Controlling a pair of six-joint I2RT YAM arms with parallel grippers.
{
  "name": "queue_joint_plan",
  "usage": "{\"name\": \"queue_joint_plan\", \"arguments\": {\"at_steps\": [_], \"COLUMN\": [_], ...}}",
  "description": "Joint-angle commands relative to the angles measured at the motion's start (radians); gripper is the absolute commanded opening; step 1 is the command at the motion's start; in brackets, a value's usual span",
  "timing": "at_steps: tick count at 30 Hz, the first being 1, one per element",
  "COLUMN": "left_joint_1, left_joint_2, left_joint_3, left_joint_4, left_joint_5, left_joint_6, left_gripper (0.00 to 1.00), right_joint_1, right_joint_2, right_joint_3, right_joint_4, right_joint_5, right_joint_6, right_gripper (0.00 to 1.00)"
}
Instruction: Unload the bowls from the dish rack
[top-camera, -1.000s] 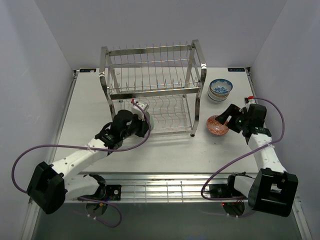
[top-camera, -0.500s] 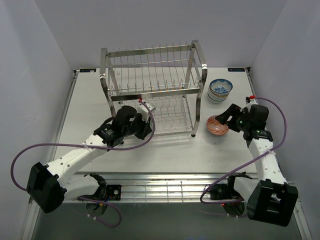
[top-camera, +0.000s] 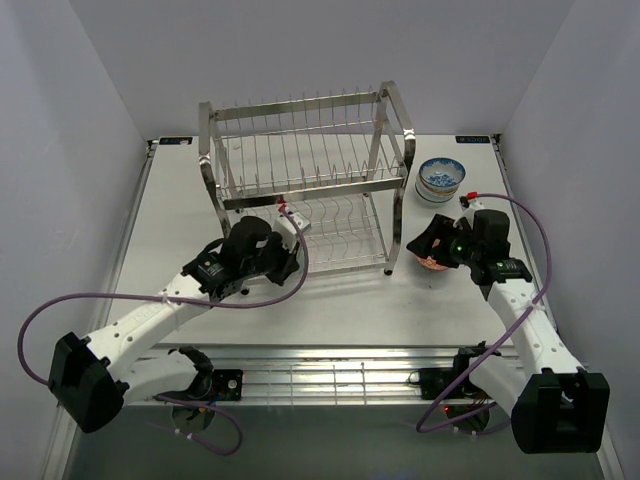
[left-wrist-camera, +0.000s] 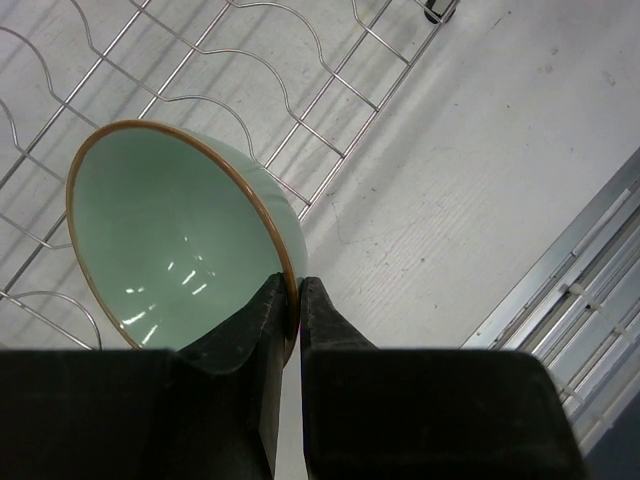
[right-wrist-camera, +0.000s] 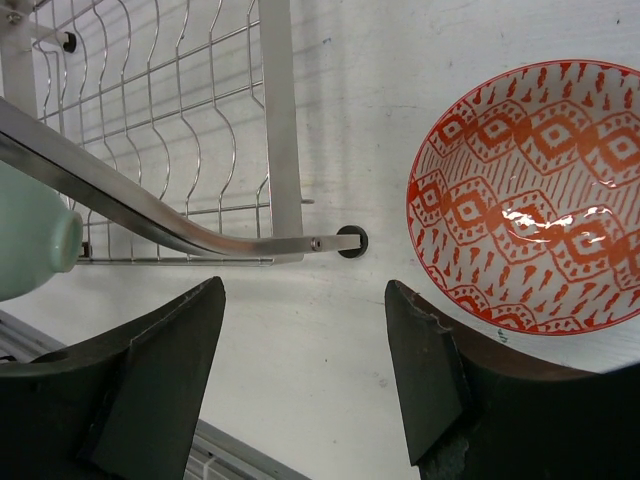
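Note:
My left gripper (left-wrist-camera: 290, 300) is shut on the rim of a mint-green bowl (left-wrist-camera: 175, 240) with a brown edge, held tilted over the lower tier wires of the dish rack (top-camera: 305, 175). In the top view the left gripper (top-camera: 283, 250) is at the rack's front left. My right gripper (right-wrist-camera: 305, 345) is open and empty over the table, beside a red-and-white patterned bowl (right-wrist-camera: 530, 195) that rests right of the rack (top-camera: 432, 262). A blue-and-white bowl (top-camera: 441, 179) sits behind it. The green bowl's side also shows in the right wrist view (right-wrist-camera: 30, 240).
The rack's front right foot (right-wrist-camera: 351, 241) and post stand just ahead of my right gripper. The table's front metal rail (top-camera: 330, 375) runs along the near edge. White walls close in left, right and behind.
My left gripper has moved only slightly at the rack's lower tier with the green bowl. My right gripper has swung left, from beside the red bowl toward the rack's front right foot.

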Motion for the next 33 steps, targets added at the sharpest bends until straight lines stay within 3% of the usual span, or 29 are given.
{"name": "queue_joint_plan", "arguments": {"at_steps": [1, 9, 20, 33], "left_joint_1": [-0.011, -0.011, -0.036, -0.367], "left_joint_2": [-0.149, -0.126, -0.085, 0.006], "left_joint_3": [-0.009, 0.006, 0.046, 0.124], "left_joint_4": [0.193, 0.215, 0.146, 0.091], "left_joint_5": [-0.023, -0.068, 0.149, -0.084], "left_joint_6": [0.031, 0.068, 0.095, 0.074], "left_gripper": [0.0, 0.0, 0.0, 0.0], "right_joint_1": [0.012, 0.042, 0.116, 0.286], "right_joint_2": [0.003, 0.006, -0.032, -0.133], "right_joint_3": [0.01, 0.008, 0.06, 0.044], "right_joint_4": [0.008, 0.021, -0.031, -0.094], "right_joint_5": [0.02, 0.035, 0.019, 0.048], "right_joint_6": [-0.001, 0.015, 0.022, 0.079], "right_gripper": [0.71, 0.7, 0.69, 0.67]}}
